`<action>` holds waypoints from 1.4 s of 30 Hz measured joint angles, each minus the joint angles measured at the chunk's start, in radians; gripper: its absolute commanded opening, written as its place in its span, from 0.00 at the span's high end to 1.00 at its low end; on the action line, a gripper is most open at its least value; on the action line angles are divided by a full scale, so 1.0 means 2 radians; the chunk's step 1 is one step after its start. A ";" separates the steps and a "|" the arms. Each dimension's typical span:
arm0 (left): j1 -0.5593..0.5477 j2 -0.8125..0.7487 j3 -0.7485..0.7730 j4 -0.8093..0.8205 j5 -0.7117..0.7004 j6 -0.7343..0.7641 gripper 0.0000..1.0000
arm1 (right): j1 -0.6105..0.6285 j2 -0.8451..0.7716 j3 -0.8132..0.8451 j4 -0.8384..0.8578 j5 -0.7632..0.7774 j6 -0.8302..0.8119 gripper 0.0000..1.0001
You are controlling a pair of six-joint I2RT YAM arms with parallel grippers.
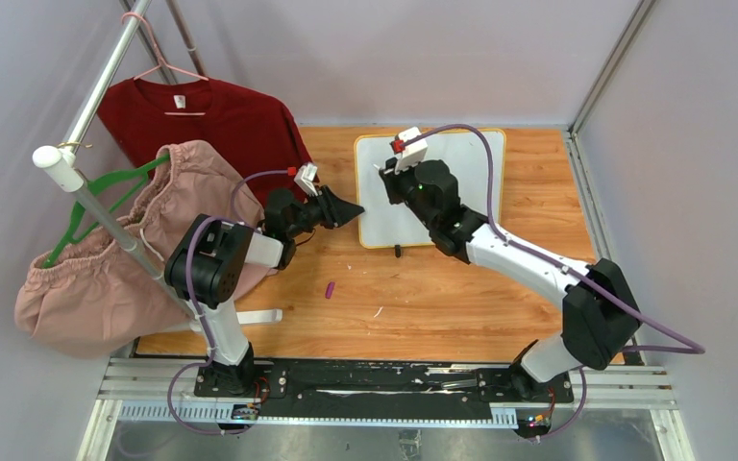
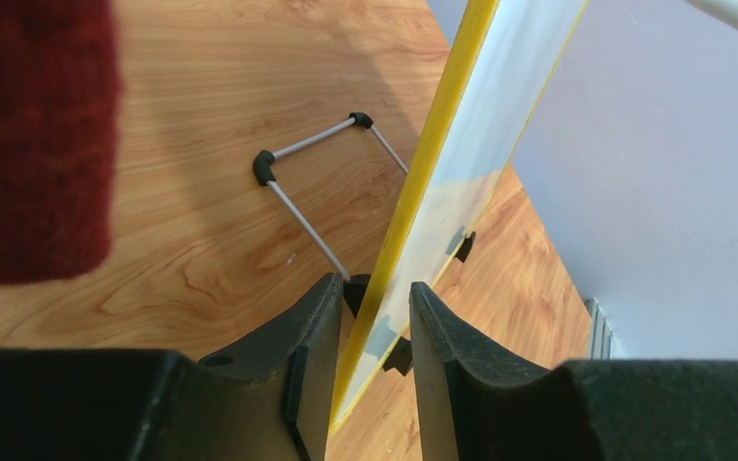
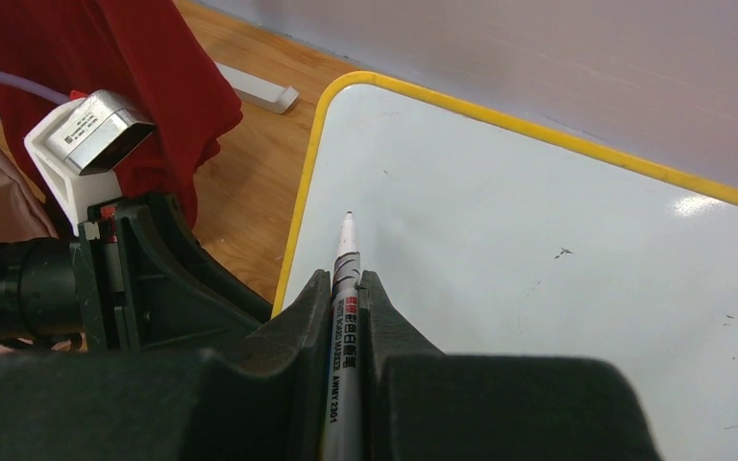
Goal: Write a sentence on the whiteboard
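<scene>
Whiteboard stands propped on the wooden counter, upper middle of the top view; left fingers straddle its yellow edge, gap narrow, can't tell if they're actually pinching; right fingers clamped on a marker, tip near the board's left edge.

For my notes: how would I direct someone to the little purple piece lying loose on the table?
Find the wooden table, then the strip of wood in front of the whiteboard, between the two arms. The purple piece lies there, nearer the left arm; it is short and stubby, unlike the long purple cables on the arms.
</scene>
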 measured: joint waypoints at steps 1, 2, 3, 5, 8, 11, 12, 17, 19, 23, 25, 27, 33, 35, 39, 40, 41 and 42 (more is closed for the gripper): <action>0.000 0.000 0.000 0.000 0.000 0.001 0.65 | 0.000 0.002 0.002 0.000 0.000 0.000 1.00; 0.000 0.000 0.000 -0.001 0.000 0.001 0.66 | 0.000 0.003 0.004 0.002 0.000 -0.001 1.00; 0.000 0.000 0.000 -0.001 0.000 0.001 0.67 | 0.000 0.005 0.005 0.004 0.000 -0.002 1.00; 0.000 0.000 0.000 -0.002 0.000 0.002 0.69 | 0.000 0.006 0.005 0.006 0.000 -0.002 1.00; 0.000 0.000 0.000 -0.003 0.000 0.003 0.71 | -0.001 0.010 0.005 0.009 0.000 -0.002 1.00; 0.000 0.000 0.000 -0.003 0.000 0.003 0.73 | -0.004 0.013 0.005 0.011 0.000 -0.002 1.00; 0.000 0.000 0.000 -0.003 0.000 0.003 0.74 | -0.004 0.014 0.005 0.012 0.000 -0.002 1.00; 0.000 0.000 0.000 -0.003 0.000 0.003 0.78 | -0.007 0.021 0.005 0.013 0.000 -0.002 1.00; 0.000 0.000 0.000 -0.003 0.000 0.003 0.79 | -0.008 0.023 0.005 0.013 0.000 -0.002 1.00; 0.000 0.000 0.000 -0.002 0.000 0.003 0.81 | -0.009 0.027 0.005 0.013 0.000 -0.002 1.00; 0.000 0.000 0.000 -0.002 0.000 0.004 0.83 | -0.010 0.028 0.005 0.013 0.000 -0.002 1.00; 0.000 0.000 0.000 -0.002 0.000 0.004 0.84 | -0.010 0.029 0.005 0.013 0.001 -0.002 1.00; 0.000 0.000 0.000 0.001 0.002 0.005 0.88 | -0.010 0.030 0.005 0.013 0.001 -0.002 1.00; 0.000 0.000 0.000 0.002 0.002 0.005 0.90 | -0.010 0.030 0.005 0.012 0.002 -0.002 1.00; 0.000 0.000 0.000 0.002 0.002 0.005 0.94 | -0.011 0.030 0.005 0.011 0.005 -0.002 1.00; 0.000 0.000 0.000 0.002 0.002 0.005 0.94 | -0.011 0.030 0.005 0.011 0.005 -0.002 1.00; 0.000 0.000 0.000 0.002 0.002 0.005 0.95 | -0.011 0.030 0.004 0.011 0.006 -0.002 1.00; 0.000 0.000 0.000 0.002 0.002 0.005 0.96 | -0.011 0.030 0.004 0.010 0.006 -0.002 1.00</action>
